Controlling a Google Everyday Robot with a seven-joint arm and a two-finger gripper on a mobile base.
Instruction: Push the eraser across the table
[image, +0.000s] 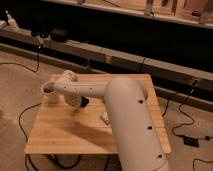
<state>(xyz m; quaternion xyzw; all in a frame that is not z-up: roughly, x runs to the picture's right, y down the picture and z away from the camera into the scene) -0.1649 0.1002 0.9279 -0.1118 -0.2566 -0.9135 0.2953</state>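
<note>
The light wooden table (65, 135) fills the middle of the camera view. My white arm reaches over it from the lower right to the upper left. My gripper (82, 102) shows as a dark shape hanging under the wrist, low over the table's back left part. A white cup with dark contents (49, 93) stands just left of the wrist, at the table's left edge. No black eraser shows apart from the gripper; it may be hidden under the gripper or the arm.
A small pale flat piece (105, 118) lies on the table beside the arm. Black cables (25, 112) trail on the floor left and right of the table. A long dark low shelf (125, 57) runs behind the table.
</note>
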